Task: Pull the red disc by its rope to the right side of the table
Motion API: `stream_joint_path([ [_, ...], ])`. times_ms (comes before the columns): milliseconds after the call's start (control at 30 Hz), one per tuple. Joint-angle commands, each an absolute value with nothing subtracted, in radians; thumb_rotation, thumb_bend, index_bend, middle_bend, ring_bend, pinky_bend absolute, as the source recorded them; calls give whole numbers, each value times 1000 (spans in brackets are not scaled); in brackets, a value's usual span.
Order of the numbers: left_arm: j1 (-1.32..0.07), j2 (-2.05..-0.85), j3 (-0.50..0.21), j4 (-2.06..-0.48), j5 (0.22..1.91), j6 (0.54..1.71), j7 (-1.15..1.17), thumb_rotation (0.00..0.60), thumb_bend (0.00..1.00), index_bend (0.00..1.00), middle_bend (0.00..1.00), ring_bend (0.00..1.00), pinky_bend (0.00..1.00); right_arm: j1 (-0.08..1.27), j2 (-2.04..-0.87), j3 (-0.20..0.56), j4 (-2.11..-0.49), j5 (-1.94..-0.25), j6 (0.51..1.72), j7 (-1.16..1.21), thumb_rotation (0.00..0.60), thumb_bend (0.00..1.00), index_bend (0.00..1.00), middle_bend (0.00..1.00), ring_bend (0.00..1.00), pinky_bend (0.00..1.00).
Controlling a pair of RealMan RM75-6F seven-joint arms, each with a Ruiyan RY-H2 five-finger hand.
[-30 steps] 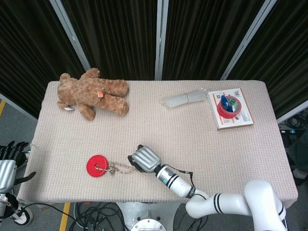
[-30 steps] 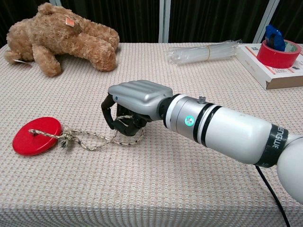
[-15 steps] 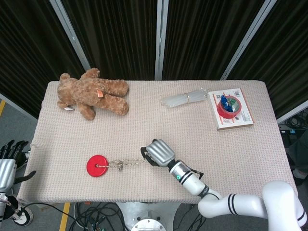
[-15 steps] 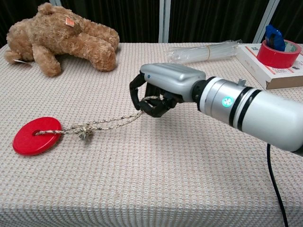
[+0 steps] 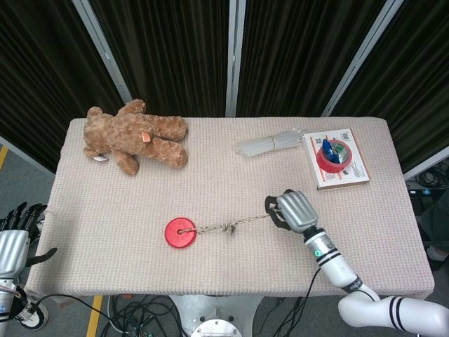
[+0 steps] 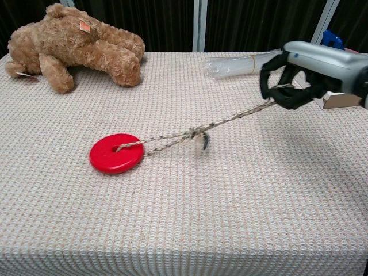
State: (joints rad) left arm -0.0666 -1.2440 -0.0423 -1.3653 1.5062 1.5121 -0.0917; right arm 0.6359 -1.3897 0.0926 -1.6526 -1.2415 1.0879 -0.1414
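The right hand (image 5: 295, 210) pinches the rope (image 5: 235, 225), drawn taut and raised off the cloth, with the red disc (image 5: 180, 233) near the table's (image 5: 105, 203) middle. The left hand (image 5: 14, 235) hangs off-table, fingers spread.

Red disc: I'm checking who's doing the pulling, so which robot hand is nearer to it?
Right. The right robot hand holds the rope a rope's length to the right of the red disc; the left robot hand hangs off the table's left edge, farther away.
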Motion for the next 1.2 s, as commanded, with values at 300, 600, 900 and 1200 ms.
stream_joint_path([
  [300,-70,-1238,-42,-1381,1507,1511,-73,600,14,132,123,24,117,459,-1238,61,-1578,-1248,1221,31,600,623,1000,938,662,422],
  [600,-77,-1241,-39,-1391,1512,1503,-57,600,14,132,123,24,117,366,-1156,116,-1506,-1175,1263,155,600,623,1000,940,662,422],
  [900,-79,-1243,-36,-1398,1512,1498,-46,600,14,133,123,24,117,310,-1127,157,-1429,-1123,1257,218,600,624,1000,940,662,422],
  [1200,-79,-1244,-33,-1399,1513,1498,-43,600,14,132,123,24,117,290,-1121,194,-1398,-1118,1257,235,600,628,1000,941,662,422],
])
